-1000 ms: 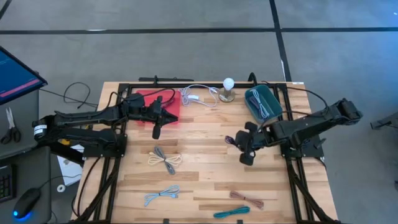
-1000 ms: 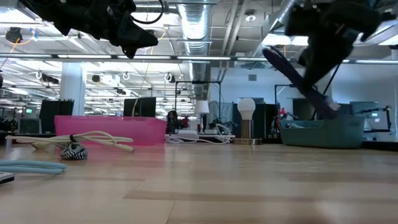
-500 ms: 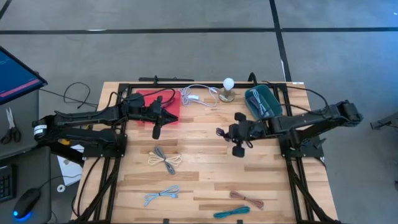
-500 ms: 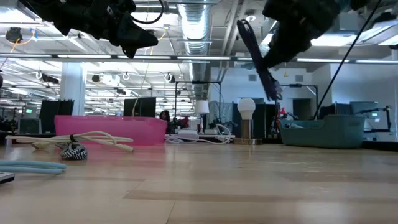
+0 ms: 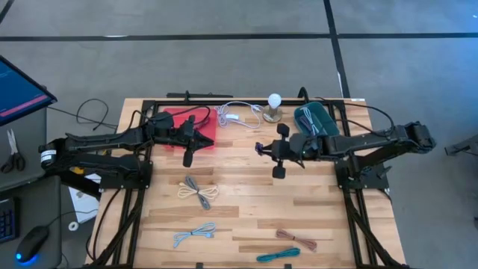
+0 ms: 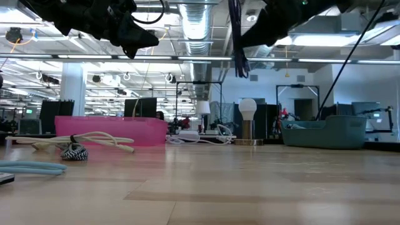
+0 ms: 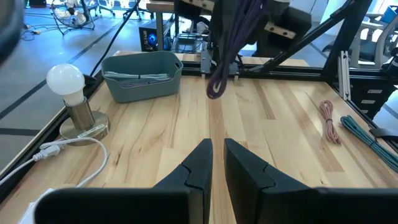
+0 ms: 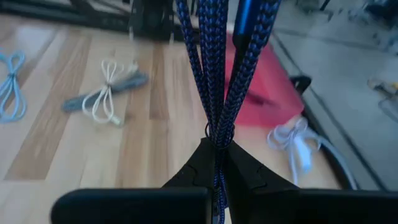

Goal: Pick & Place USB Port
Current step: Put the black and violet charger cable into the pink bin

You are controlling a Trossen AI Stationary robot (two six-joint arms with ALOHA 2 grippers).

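A white bulb lamp (image 5: 274, 102) on a metal base stands at the far edge of the wooden desk (image 5: 246, 202), its white cord (image 5: 237, 114) looped beside it. Off the desk, scissors (image 5: 12, 150) lie on a grey surface near a blue monitor screen (image 5: 16, 88), with a computer mouse (image 5: 31, 244) and loose black cables (image 5: 91, 112) close by.

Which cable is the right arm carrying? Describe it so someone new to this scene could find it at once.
Start at the teal bin at the wooden table's far right edge, then follow the right arm toward the middle to the right gripper. Shut in it hangs a dark purple-blue braided cable bundle, the only cable lifted off the table; the others lie flat.
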